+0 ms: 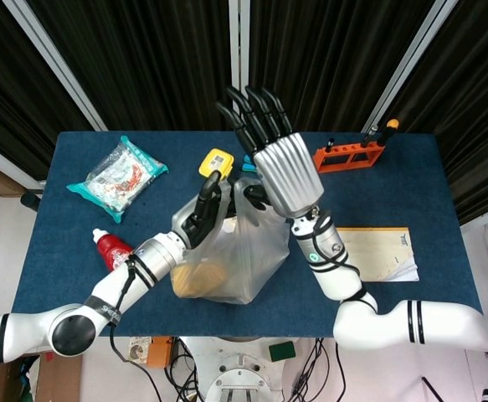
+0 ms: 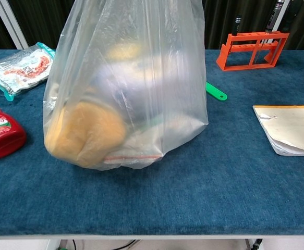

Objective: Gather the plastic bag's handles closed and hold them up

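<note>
The clear plastic bag [image 1: 231, 251] stands in the middle of the blue table, bulging with a round orange-brown item [image 2: 86, 130] and other packs. In the chest view the bag [image 2: 157, 78] fills the centre and its top runs out of frame. My left hand [image 1: 202, 213] grips the bag's left handle from the left side, dark fingers pointing up. My right hand [image 1: 281, 172] is above the bag's right side. Its thumb is tucked against the right handle, and the other fingers stretch straight up. Neither hand shows in the chest view.
A teal snack pack [image 1: 116, 176] lies at the back left and a red bottle [image 1: 112, 248] at the front left. A yellow item [image 1: 216, 162] sits behind the bag. An orange rack [image 1: 348, 156] stands at the back right, a green stick [image 2: 216, 92] beside the bag, a paper pad [image 1: 376, 253] to the right.
</note>
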{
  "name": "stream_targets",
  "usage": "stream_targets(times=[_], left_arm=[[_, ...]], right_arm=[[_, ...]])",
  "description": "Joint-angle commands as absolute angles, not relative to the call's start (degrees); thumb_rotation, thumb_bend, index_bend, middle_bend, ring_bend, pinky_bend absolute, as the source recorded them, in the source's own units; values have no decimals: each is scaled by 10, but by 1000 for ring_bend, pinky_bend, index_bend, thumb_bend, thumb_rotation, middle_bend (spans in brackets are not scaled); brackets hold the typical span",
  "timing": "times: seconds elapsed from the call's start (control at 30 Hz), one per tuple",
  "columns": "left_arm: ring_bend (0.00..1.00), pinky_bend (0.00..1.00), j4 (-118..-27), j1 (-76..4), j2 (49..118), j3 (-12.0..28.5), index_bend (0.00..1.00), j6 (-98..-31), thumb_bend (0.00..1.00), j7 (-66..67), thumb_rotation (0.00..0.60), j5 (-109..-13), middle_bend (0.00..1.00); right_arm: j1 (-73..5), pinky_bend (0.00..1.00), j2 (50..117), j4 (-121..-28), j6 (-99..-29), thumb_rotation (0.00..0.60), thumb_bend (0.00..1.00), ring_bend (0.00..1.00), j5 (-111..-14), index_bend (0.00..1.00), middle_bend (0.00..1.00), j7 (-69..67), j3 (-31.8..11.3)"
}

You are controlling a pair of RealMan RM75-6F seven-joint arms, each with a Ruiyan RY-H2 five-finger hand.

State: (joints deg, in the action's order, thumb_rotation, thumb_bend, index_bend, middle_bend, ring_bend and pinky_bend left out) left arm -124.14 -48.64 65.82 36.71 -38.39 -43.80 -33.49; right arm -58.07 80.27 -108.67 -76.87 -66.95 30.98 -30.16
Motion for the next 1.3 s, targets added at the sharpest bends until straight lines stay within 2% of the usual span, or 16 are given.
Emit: stream_targets(times=[0.03, 0.33, 0.97, 1.3], left_arm=[[301, 423, -1236, -487, 662, 370, 322, -370, 25, -445, 55, -339, 330], [275, 409, -1213, -513, 680, 371, 290, -375, 24, -438, 55, -324, 303], [275, 413, -1178, -537, 686, 382, 291, -384, 27, -418, 63, -311, 310], [275, 422, -1180, -534, 674, 398, 291, -363, 30, -439, 112, -290, 310]], right_arm=[[-580, 0, 801, -1086, -768, 600, 110, 0, -668, 0, 0, 309, -302], [-581, 0, 797, -1092, -767, 600, 110, 0, -670, 0, 0, 307, -300], [-581, 0, 794, -1086, -767, 600, 110, 0, -670, 0, 0, 302, -297], [-584, 0, 796, -1076, -766, 600, 110, 0, -671, 0, 0, 296, -297]])
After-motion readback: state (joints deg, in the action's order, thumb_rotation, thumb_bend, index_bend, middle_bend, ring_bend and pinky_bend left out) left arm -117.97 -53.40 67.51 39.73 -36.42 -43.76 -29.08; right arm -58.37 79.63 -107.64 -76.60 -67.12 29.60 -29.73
